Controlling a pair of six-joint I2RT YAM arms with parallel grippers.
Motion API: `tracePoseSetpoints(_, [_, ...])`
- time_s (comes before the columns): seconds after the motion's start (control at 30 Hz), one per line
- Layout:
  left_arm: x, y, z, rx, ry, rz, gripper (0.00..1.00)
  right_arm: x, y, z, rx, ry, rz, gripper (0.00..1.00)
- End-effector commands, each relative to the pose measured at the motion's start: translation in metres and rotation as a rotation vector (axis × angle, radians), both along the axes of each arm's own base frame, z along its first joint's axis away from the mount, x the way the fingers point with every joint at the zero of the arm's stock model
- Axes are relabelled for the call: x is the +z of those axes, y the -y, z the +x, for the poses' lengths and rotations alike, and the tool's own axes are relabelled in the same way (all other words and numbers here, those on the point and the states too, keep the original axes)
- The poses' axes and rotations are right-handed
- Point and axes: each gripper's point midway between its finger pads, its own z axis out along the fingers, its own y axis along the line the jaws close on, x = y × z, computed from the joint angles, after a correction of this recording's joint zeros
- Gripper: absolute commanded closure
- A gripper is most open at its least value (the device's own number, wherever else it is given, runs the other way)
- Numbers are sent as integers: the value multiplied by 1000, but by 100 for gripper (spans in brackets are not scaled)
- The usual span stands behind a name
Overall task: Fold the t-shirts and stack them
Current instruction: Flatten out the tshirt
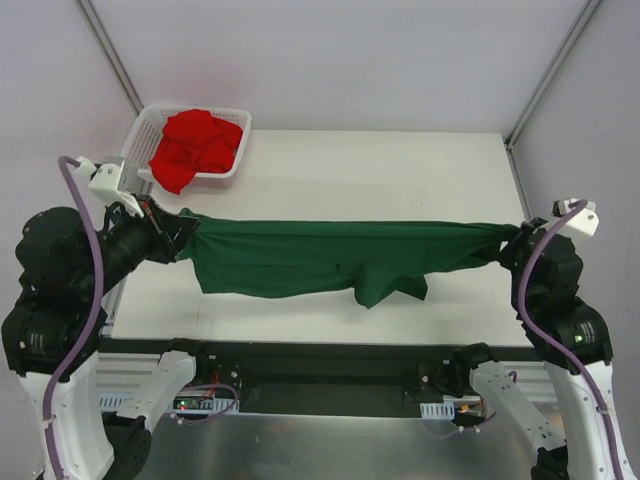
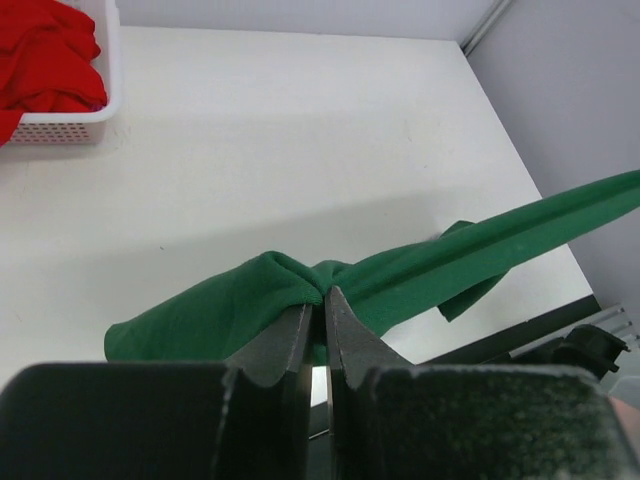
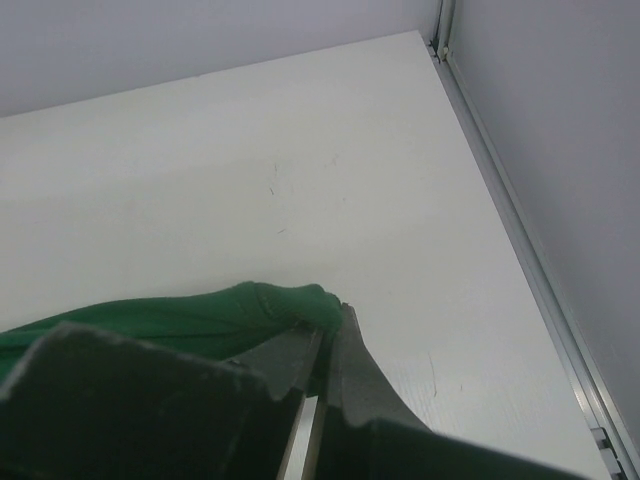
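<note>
The dark green t-shirt point(image 1: 330, 258) hangs stretched taut between both arms, lifted over the near part of the table, with a flap sagging near the middle. My left gripper point(image 1: 183, 232) is shut on its left end, where the cloth point(image 2: 250, 300) bunches at the fingertips point(image 2: 322, 302). At the right end my right gripper point(image 1: 508, 240) is shut on the other bunched corner point(image 3: 270, 305). The red t-shirt point(image 1: 195, 145) lies crumpled in the white basket point(image 1: 238, 122) at the back left.
The white table point(image 1: 380, 170) runs behind the stretched shirt to grey walls. The basket point(image 2: 70, 125) sits at the table's back left corner. A metal rail point(image 3: 530, 260) borders the right edge of the table.
</note>
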Motion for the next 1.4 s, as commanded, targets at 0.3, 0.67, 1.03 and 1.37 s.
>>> tracePoseSetpoints(0.3, [92,-57,-88,276,466,0,97,72,52,-69,-149,254,-88,99])
tracePoseSetpoints(0.67, [88,-62,-33,326,446,40,96,56,43,-24,-162,165,-139,99])
tracePoseSetpoints(1.03, [-189,-31,233,268,-180,165,98,-120,-19,100,-150,-376,-59,99])
tracePoseSetpoints(1.37, [-278,-19,322,282,-366,243,69,-159,-49,129,-79,-528,-100,99])
